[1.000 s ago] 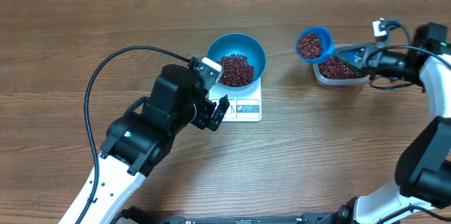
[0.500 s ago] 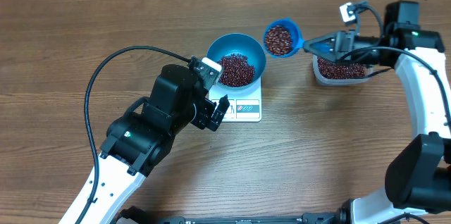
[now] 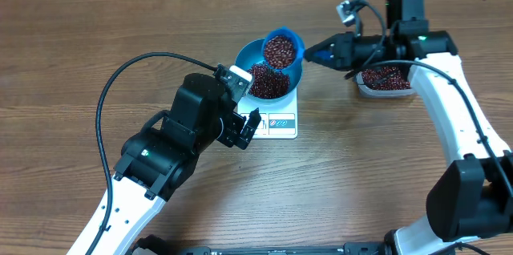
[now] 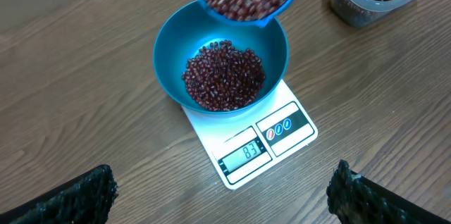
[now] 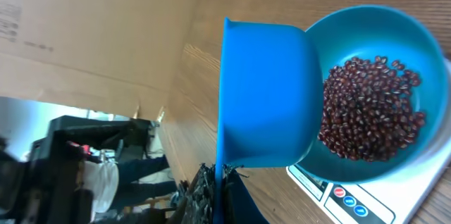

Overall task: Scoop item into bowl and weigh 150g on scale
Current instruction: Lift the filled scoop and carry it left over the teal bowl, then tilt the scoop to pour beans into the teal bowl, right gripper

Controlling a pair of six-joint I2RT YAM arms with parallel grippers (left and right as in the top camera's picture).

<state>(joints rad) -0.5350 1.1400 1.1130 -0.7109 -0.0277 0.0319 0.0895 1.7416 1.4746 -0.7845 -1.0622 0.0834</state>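
Observation:
The blue bowl (image 3: 245,54) stands on the white scale (image 3: 278,123) and holds a heap of red-brown beans (image 3: 267,83). The scale's display (image 4: 243,153) reads 83. My right gripper (image 3: 315,53) is shut on the handle of a small blue scoop (image 3: 298,45), which is full of beans and hangs over the bowl's far right rim. In the right wrist view the scoop's underside (image 5: 264,90) covers part of the bowl (image 5: 423,48). My left gripper (image 3: 244,101) stays open beside the scale's near left corner, fingers (image 4: 77,196) wide apart, holding nothing.
A clear plastic tub (image 3: 362,87) with more beans sits right of the scale, under the right arm. It shows at the top right of the left wrist view as the tub (image 4: 349,9). The left arm's black cable (image 3: 120,74) loops over the table at left.
The right arm has carried the full scoop leftward from above the tub to over the bowl's rim. The left arm has not moved.

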